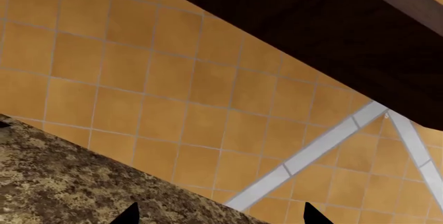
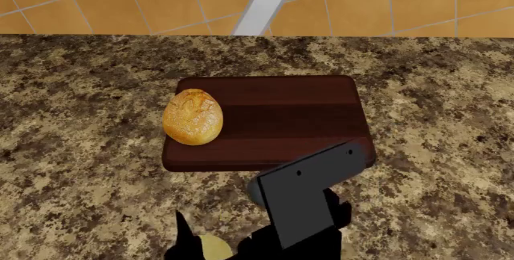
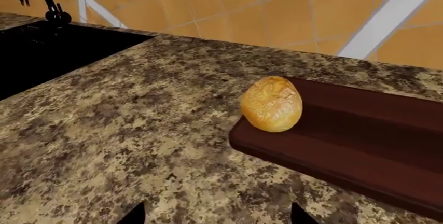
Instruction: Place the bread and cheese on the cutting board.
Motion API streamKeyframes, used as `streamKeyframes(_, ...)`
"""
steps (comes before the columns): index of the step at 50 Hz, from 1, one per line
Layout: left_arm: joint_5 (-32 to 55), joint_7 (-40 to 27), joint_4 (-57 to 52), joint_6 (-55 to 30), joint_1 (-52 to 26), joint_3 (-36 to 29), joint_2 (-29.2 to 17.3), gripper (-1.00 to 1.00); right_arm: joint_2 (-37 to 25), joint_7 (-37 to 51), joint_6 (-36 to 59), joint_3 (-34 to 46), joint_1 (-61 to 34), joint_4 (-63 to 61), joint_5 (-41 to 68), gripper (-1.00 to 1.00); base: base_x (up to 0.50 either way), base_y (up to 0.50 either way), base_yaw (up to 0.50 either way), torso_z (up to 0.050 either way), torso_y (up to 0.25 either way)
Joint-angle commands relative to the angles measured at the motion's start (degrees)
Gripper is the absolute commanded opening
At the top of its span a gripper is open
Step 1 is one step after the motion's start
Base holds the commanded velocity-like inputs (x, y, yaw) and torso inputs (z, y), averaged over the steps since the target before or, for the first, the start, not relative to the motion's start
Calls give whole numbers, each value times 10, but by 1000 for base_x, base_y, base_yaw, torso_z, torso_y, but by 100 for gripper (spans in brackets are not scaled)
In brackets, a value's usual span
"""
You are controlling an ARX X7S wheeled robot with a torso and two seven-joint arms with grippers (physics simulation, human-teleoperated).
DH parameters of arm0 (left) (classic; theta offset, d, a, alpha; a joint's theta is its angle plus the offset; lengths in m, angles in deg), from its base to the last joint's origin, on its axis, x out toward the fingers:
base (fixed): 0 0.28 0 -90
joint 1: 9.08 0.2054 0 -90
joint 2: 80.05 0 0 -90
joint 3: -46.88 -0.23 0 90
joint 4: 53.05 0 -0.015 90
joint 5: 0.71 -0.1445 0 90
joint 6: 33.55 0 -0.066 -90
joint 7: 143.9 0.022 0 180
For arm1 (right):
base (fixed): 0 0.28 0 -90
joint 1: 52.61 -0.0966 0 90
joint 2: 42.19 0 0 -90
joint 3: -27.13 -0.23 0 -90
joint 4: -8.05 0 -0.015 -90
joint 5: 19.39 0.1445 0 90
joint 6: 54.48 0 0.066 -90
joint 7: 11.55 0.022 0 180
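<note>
While the bread (image 2: 192,117) already rests on the left end of the cutting board (image 2: 281,112), with part of it overhanging the board's left edge, the cheese (image 2: 213,248) is seen only as a pale sliver at the lower edge of the head view, on the granite surface (image 2: 80,170) just in front of the board. The sliver lies close against the dark fingers (image 2: 184,230) of the right gripper (image 2: 216,245), whose arm reaches in from below; whether the cheese is gripped or merely stands between parted fingers cannot be told, since the right wrist view shows only two spread fingertips and no cheese. From there the board lies straight ahead, its long axis running across the view, and open wood is left to the right of the bread. The right arm is judged much the nearer. The left gripper (image 1: 220,214) is pointed at the tiled wall, its fingertips parted and nothing seen between them. No brand, label or writing can be read anywhere.
</note>
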Motion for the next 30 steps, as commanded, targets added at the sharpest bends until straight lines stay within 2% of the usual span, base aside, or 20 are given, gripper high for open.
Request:
streamKeyframes(1,2,1,-1,3,3,3,-4,100,1,-25,-1,42,8,31,-17,100,0,0,0,0,0)
streamKeyframes(30,-1,2,-3,1,9,8,-3,100,-9,-45,-12,90,20,38,-34,100,0,0,0,0,0)
